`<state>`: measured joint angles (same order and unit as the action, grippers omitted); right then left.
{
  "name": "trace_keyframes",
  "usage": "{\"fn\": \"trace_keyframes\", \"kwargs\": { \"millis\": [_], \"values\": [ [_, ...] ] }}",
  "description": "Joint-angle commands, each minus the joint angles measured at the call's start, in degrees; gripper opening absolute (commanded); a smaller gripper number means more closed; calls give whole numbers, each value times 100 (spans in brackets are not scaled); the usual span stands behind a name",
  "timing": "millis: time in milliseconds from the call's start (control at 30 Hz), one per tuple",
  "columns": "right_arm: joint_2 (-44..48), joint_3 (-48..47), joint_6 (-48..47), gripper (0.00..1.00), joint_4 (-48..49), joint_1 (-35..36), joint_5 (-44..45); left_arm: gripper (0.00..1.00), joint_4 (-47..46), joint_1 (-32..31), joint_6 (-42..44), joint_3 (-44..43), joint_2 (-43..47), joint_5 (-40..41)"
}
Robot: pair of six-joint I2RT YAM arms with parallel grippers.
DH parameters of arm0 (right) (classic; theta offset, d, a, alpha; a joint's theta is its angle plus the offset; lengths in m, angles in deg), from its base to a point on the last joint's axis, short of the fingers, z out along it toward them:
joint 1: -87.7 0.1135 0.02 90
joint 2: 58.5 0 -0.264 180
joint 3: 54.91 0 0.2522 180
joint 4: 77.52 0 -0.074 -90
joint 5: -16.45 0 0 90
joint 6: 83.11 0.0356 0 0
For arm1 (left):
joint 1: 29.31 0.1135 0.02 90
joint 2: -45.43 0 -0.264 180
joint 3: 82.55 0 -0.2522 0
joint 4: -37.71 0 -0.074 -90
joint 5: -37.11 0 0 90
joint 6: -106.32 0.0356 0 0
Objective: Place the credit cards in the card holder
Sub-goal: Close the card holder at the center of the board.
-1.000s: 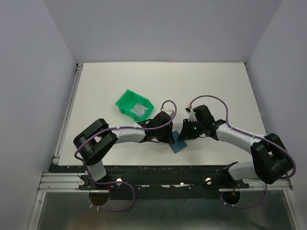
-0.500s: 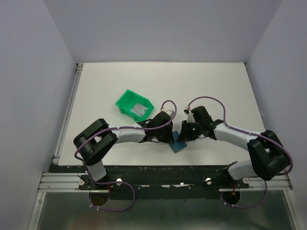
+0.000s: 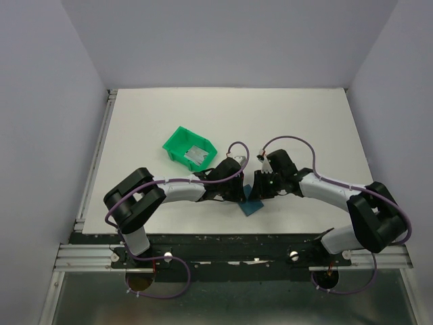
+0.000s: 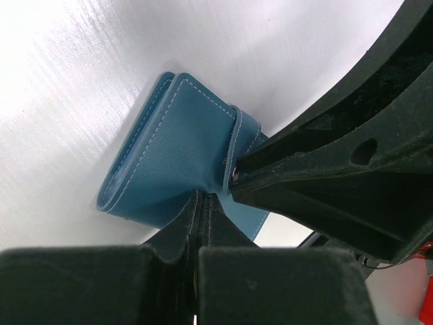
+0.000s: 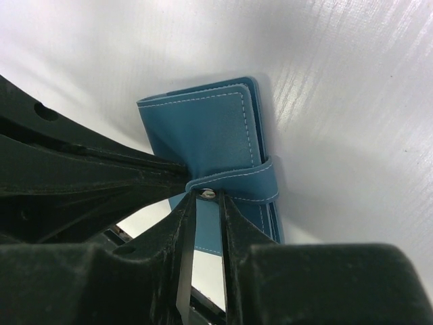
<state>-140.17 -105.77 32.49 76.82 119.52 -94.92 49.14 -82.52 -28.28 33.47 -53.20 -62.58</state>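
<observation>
The card holder (image 3: 254,205), a slate-blue folded wallet, lies near the table's front edge between both grippers. In the left wrist view my left gripper (image 4: 203,198) is shut, its tips pressing on the face of the card holder (image 4: 172,159). My right gripper (image 5: 208,200) is slightly open around the strap's metal stud (image 5: 208,194). From above, the left gripper (image 3: 241,193) and right gripper (image 3: 260,190) meet tip to tip over the wallet. The credit cards (image 3: 197,155), silvery, lie inside the green bin (image 3: 177,143).
The green bin stands behind and to the left of the left arm. The table's front edge and a black rail (image 3: 230,242) run just below the wallet. Grey walls enclose the table on three sides.
The right arm's wrist has edged slightly left toward the wallet. The left arm, the wallet and the bin stay where they were.
</observation>
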Motion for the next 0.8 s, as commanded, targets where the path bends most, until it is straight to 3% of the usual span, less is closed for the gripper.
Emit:
{"fn": "trace_keyframes", "kwargs": {
  "millis": [0, 767],
  "values": [
    [-139, -130, 67, 29, -137, 62, 414, 0, 286, 4, 57, 82, -288, 64],
    [-385, -482, 41, 29, -673, 71, 581, 0, 294, -5, 65, 47, -306, 29]
  ]
}}
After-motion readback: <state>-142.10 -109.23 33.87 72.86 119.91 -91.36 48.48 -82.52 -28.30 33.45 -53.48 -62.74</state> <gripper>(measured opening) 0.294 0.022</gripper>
